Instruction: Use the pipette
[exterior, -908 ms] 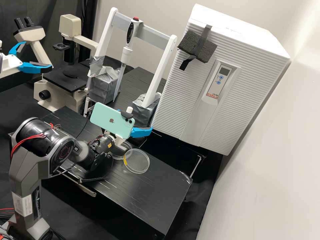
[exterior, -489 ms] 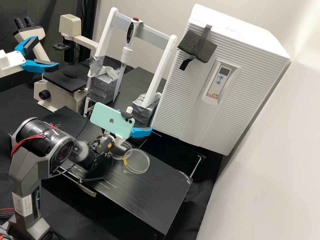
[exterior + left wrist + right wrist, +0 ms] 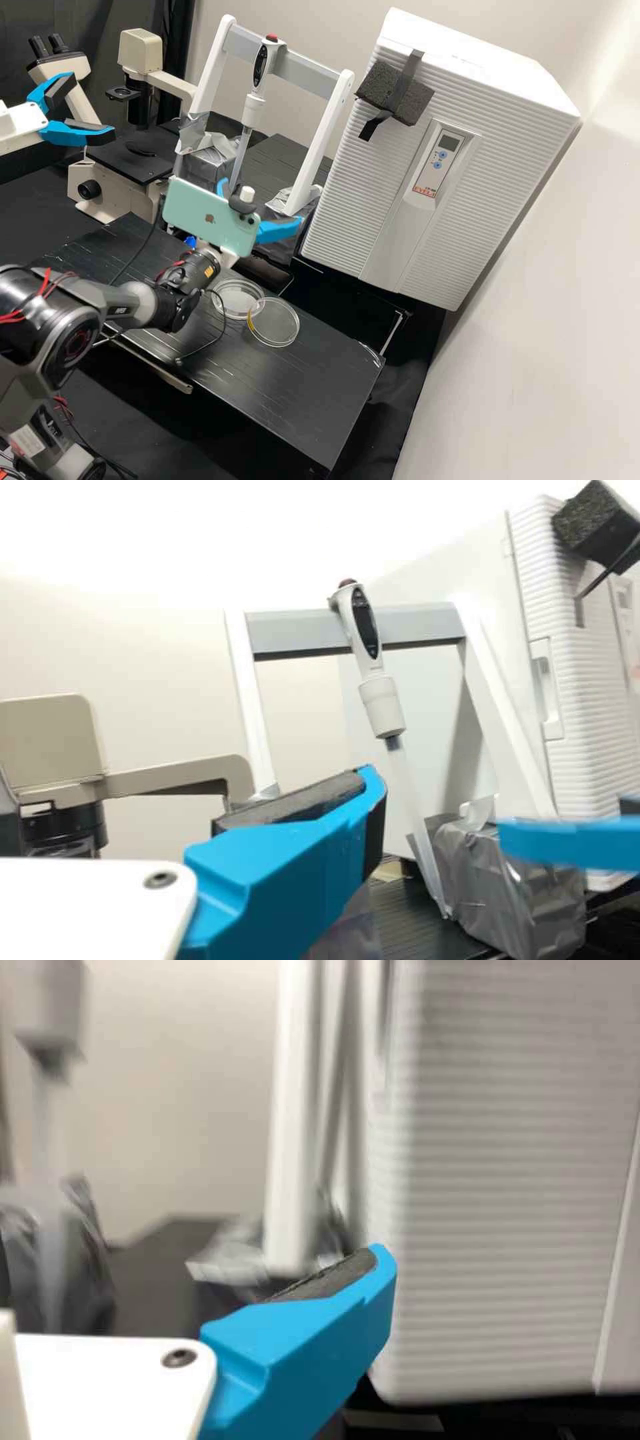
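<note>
The grey pipette [image 3: 257, 72] hangs upright on a white and grey stand [image 3: 313, 70] at the back of the bench; it also faces my left wrist view as pipette [image 3: 366, 670]. My left gripper [image 3: 90, 107] is open at the far left, beside the microscope, well apart from the pipette. Its blue finger [image 3: 300, 850] holds nothing. My right gripper [image 3: 261, 203] is open and empty below the pipette, just in front of the stand's legs. Its finger [image 3: 310, 1340] points at a stand leg [image 3: 300, 1110].
Two clear petri dishes [image 3: 237, 298] [image 3: 273, 321] lie on the black platform [image 3: 300, 393]. A large white ribbed unit [image 3: 453, 153] stands on the right. A microscope [image 3: 120, 167] is at the back left. Taped grey blocks [image 3: 200, 163] hold the stand's feet.
My right arm has lifted and swung back toward the stand, uncovering the left petri dish. My left gripper shifted a little to the right and turned, both fingers now showing.
</note>
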Robot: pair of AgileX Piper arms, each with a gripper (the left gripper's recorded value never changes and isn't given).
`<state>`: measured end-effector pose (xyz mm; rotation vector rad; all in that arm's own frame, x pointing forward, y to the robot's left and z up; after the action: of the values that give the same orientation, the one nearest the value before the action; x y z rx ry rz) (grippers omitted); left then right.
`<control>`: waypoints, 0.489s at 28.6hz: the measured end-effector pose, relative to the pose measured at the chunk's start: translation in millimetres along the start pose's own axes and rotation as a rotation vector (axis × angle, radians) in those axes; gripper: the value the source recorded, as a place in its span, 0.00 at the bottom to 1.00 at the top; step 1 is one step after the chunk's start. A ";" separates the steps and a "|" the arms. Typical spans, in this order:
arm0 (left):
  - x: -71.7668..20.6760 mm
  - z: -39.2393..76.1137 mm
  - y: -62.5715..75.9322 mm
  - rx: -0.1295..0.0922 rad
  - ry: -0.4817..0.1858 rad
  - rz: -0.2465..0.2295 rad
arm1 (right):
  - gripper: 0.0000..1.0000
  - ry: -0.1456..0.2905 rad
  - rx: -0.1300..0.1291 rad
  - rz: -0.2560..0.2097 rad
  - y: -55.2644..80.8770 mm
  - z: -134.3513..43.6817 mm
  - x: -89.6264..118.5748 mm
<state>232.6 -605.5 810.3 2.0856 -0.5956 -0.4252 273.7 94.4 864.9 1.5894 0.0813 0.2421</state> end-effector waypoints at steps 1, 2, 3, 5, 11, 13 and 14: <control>-0.4 1.0 -0.7 -0.001 -0.004 -0.003 | 1.00 0.033 0.004 0.005 2.3 -10.3 1.7; -1.4 0.8 -2.1 -0.003 -0.002 -0.008 | 1.00 0.052 0.006 0.006 3.8 -16.6 2.9; -2.3 1.5 -3.2 -0.005 -0.002 -0.012 | 1.00 0.072 0.010 -0.003 4.4 -25.5 6.3; -4.1 1.1 -5.6 0.002 0.001 -0.021 | 1.00 0.098 0.016 -0.011 5.1 -36.6 11.8; -7.6 0.2 -9.9 0.003 0.008 -0.038 | 1.00 0.128 0.017 -0.069 6.8 -70.4 36.7; -8.4 0.1 -10.8 0.003 0.009 -0.042 | 1.00 0.122 0.004 -0.069 9.4 -78.9 45.3; -8.4 -0.4 -10.8 0.003 0.010 -0.042 | 1.00 0.115 0.003 -0.058 12.1 -84.0 51.8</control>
<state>228.6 -595.3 802.1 2.1052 -0.5480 -0.4371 305.8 186.6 883.6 1.5729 0.2169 0.2876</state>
